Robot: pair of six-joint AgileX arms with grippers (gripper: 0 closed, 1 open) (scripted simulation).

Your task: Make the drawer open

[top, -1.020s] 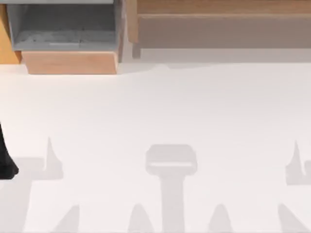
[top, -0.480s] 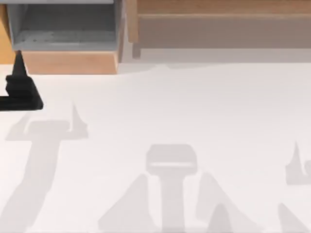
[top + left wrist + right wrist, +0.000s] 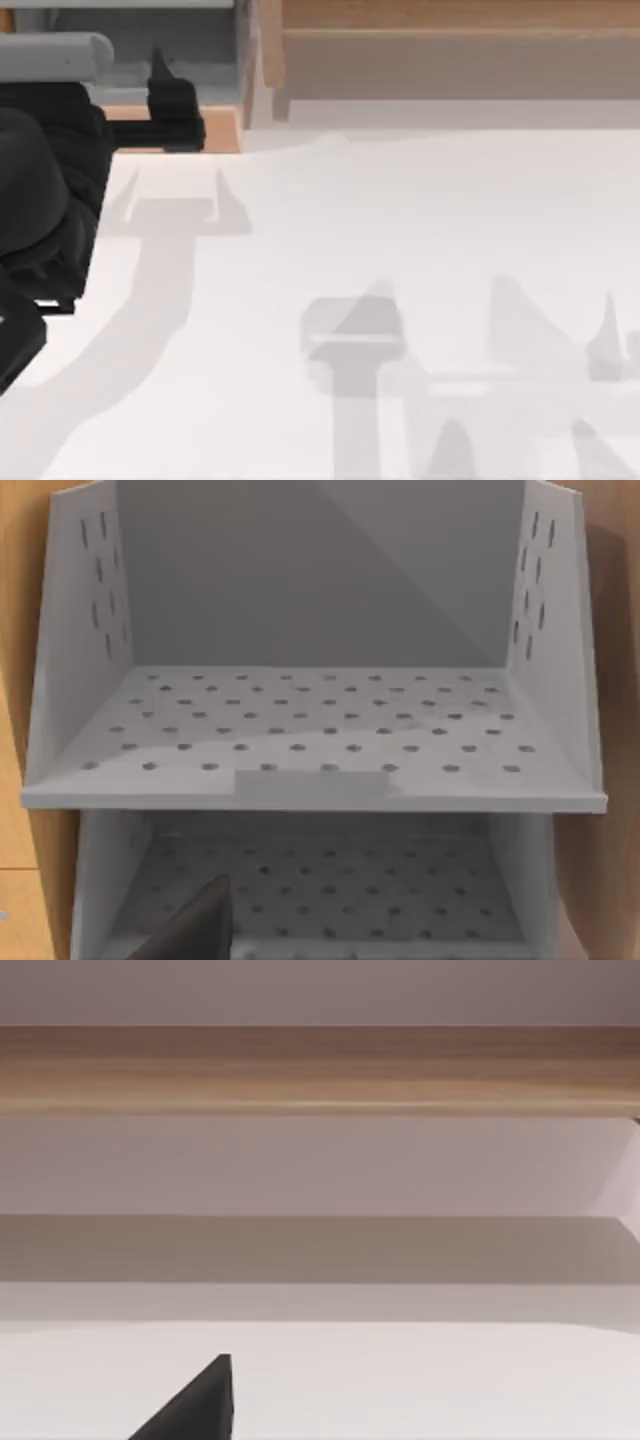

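The left claw (image 3: 112, 80) hangs over the back-left corner of the counter (image 3: 400, 220), above the wide gray-lined compartment (image 3: 200, 40) and its pale tan front (image 3: 222, 128); one dark finger (image 3: 158, 65) points toward the cabinet, and the claw's shadow on the counter shows two prongs set well apart, so it is spread and pinches nothing; the bulky black left arm (image 3: 40, 190) covers the counter's left edge, with a gray link (image 3: 55, 55) across the compartment; in the left wrist view a dark fingertip (image 3: 200, 925) sits low before two stacked gray perforated trays (image 3: 320, 720), the upper one standing farther out than the lower; the drawer (image 3: 5, 20) shows as a sliver of orange-brown wood at the far back-left corner, just beside the compartment and mostly hidden by the arm; how far out it stands cannot be told; the long brown wooden shelf (image 3: 450, 40) runs along the back to the right; the right claw (image 3: 195, 1405) shows as a dark tip facing that shelf (image 3: 320, 1070) in its own wrist view, and whether it is spread or pressed together cannot be told.
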